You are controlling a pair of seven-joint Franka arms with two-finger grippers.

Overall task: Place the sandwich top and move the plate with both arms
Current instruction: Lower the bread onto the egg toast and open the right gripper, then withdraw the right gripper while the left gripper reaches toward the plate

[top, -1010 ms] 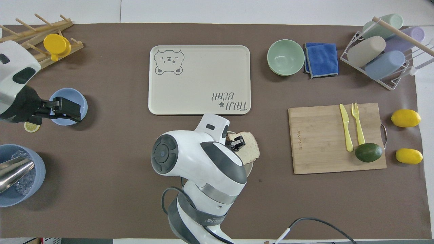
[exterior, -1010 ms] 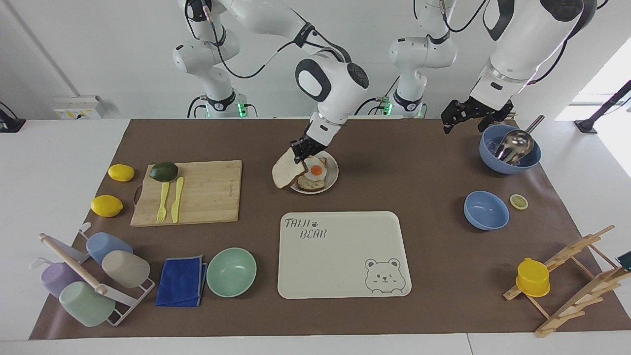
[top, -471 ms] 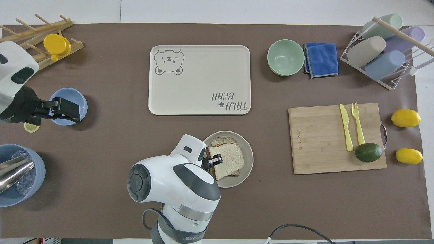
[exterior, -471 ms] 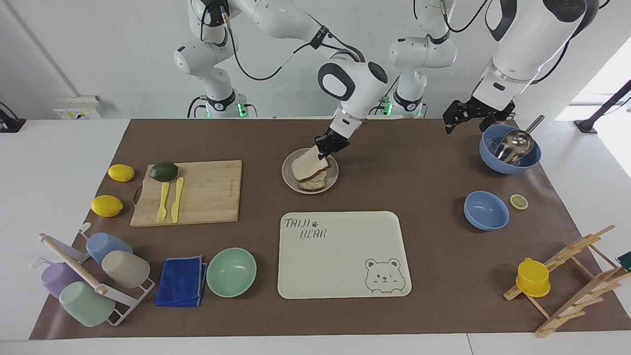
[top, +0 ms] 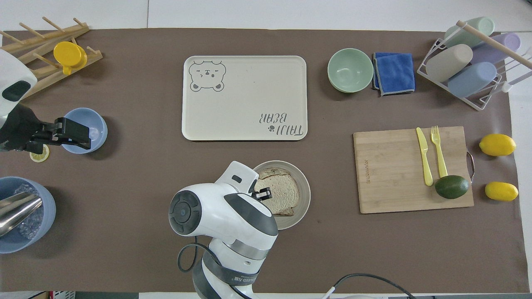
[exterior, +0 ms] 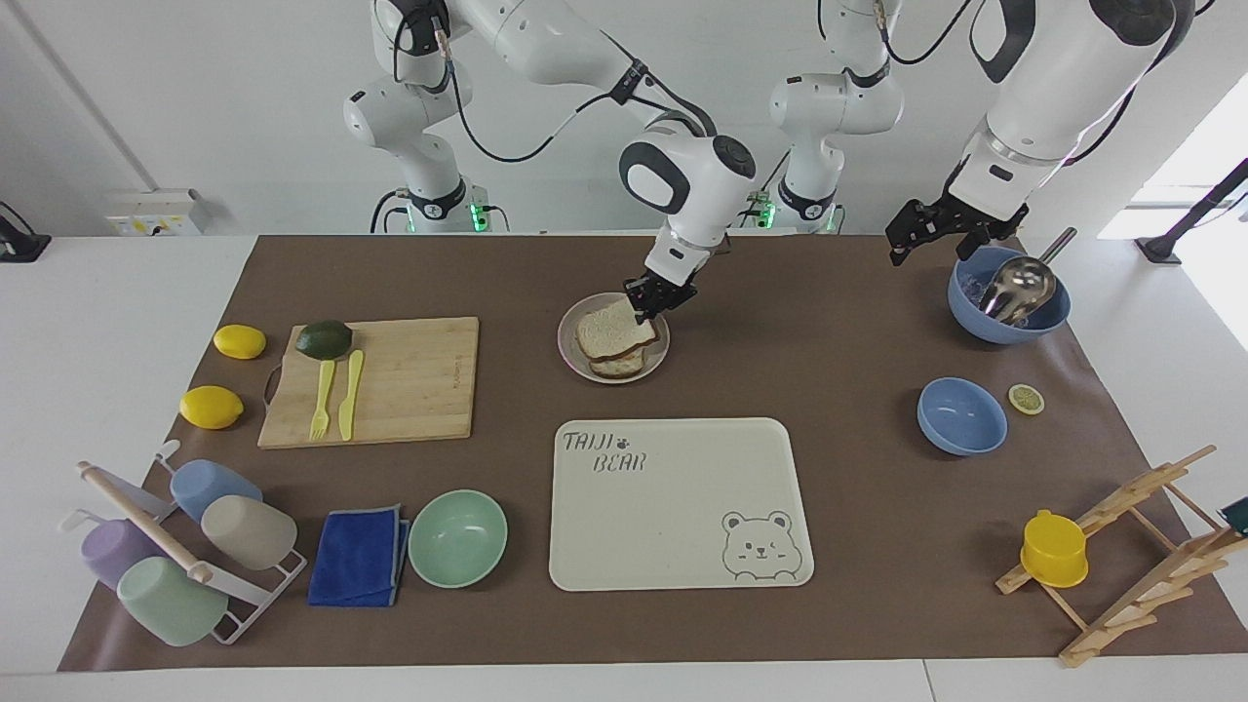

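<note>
The sandwich top [exterior: 612,328], a tan bread slice with a brown crust, lies almost flat on the other slice on the small round grey-beige plate [exterior: 565,343]. It also shows in the overhead view [top: 282,192], on the plate [top: 305,195]. My right gripper [exterior: 651,304] is at the slice's edge nearest the robots, opening to release that edge; the overhead view shows the right gripper [top: 263,194] there too. The egg toast is hidden under the slice. My left gripper [exterior: 926,239] hangs open and empty in the air, over the small blue bowl [top: 93,128] in the overhead view [top: 81,136].
The cream bear-print tray [exterior: 673,546] lies farther from the robots than the plate. A cutting board [exterior: 409,375] with avocado, fork and knife lies toward the right arm's end. A large blue bowl with a scoop [exterior: 1009,297] stands toward the left arm's end.
My right gripper carried the slice from beside the plate over the egg toast and lowered it from tilted to nearly flat. The left gripper drifted slightly toward its own end.
</note>
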